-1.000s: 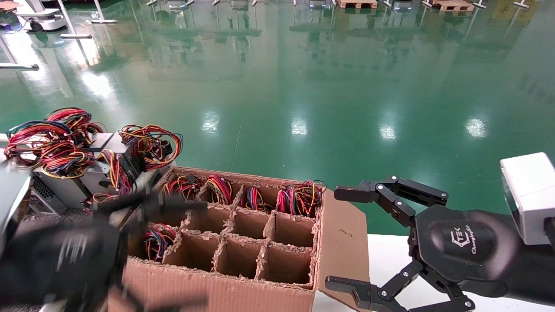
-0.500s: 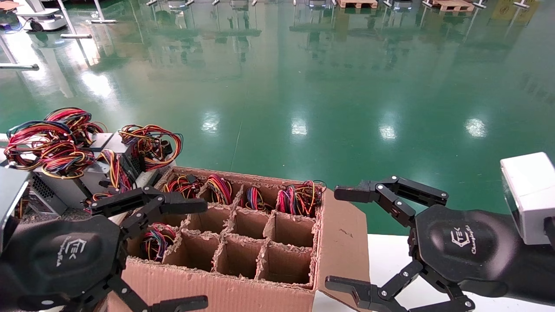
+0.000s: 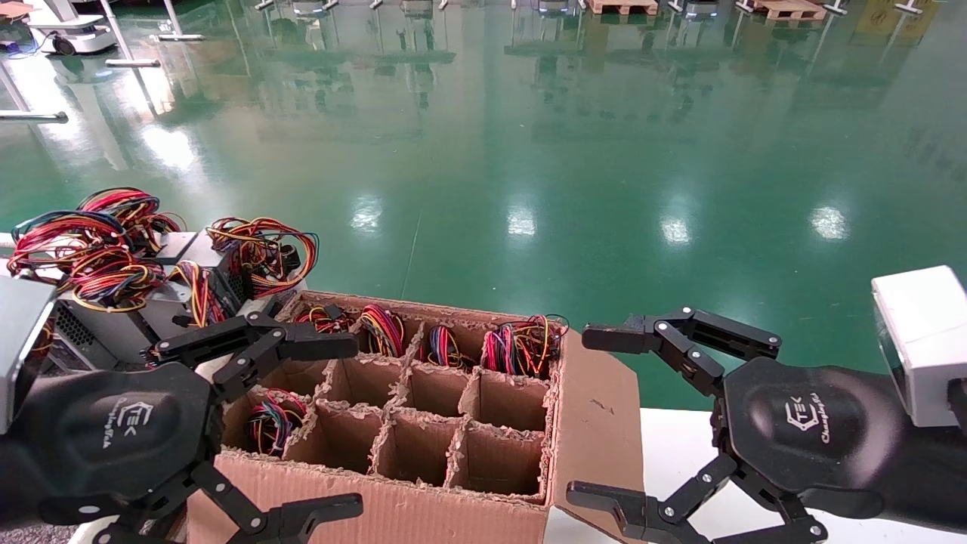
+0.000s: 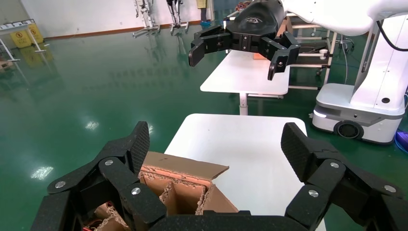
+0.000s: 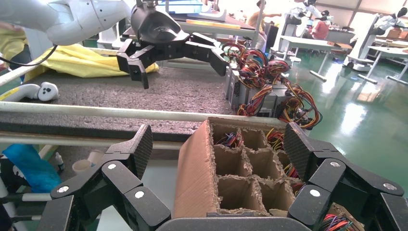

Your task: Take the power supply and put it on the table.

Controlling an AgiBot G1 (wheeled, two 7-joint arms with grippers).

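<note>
Power supply (image 3: pixel 276 419) in box cell below spread left claw (image 3: pixel 332 427); right wrist view shows table (image 5: pixel 178 91).

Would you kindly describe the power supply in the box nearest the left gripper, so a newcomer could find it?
Find the cardboard box with its grid of cells. In the near row, the cell nearest the left gripper holds the power supply. It is alone there; the others fill the far row.

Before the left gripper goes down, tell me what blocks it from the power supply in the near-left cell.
Nothing visible does. The left gripper hangs open over the box's left end, and the power supply sits below it with its wires exposed; only the cardboard dividers flank it.
</note>
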